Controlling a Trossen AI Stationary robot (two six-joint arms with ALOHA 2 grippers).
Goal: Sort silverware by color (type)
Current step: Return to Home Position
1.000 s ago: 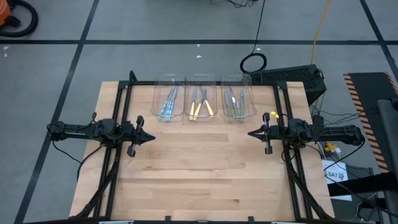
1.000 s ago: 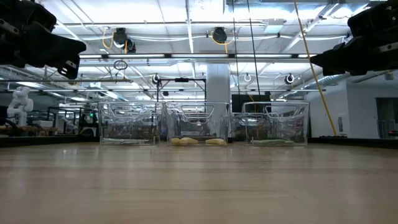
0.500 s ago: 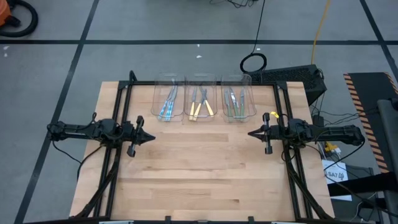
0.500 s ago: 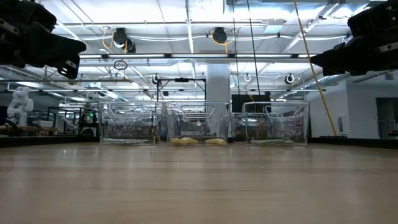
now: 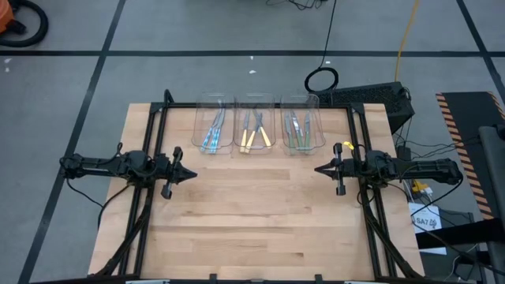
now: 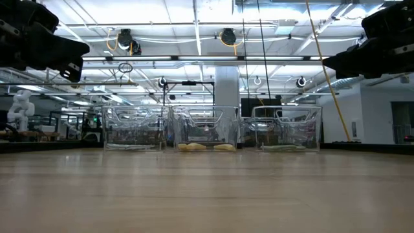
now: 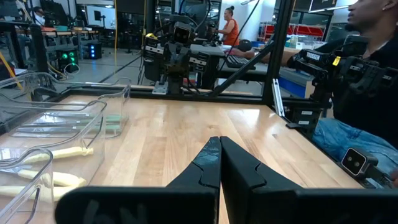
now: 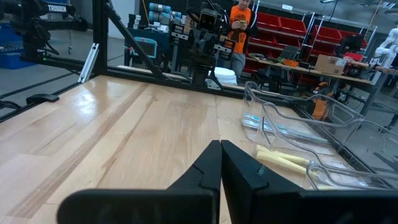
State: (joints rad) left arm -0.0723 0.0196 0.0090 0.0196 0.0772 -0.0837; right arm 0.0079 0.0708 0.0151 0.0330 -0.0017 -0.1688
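Clear bins (image 5: 211,101) are flanking the middle bin (image 5: 254,98) on the table (image 5: 252,237), with bare wood lying between it and the arms. The left gripper (image 5: 192,175) is hovering left of the middle bin and the right gripper (image 5: 318,168) right of it. Both are clenched on nothing, well apart from the silverware (image 5: 254,139). Pale yellow handles (image 5: 247,142) are lying inside the middle bin, blue ones (image 5: 213,132) in its left neighbour and green ones (image 5: 297,136) in its right, their heads gleaming silvery.

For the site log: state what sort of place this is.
Most likely a robotics lab in an open industrial hall: red plastic storage bins on shelving, a white robot arm beyond the light wooden table, and a bare ceiling with strip lights and hanging cables.
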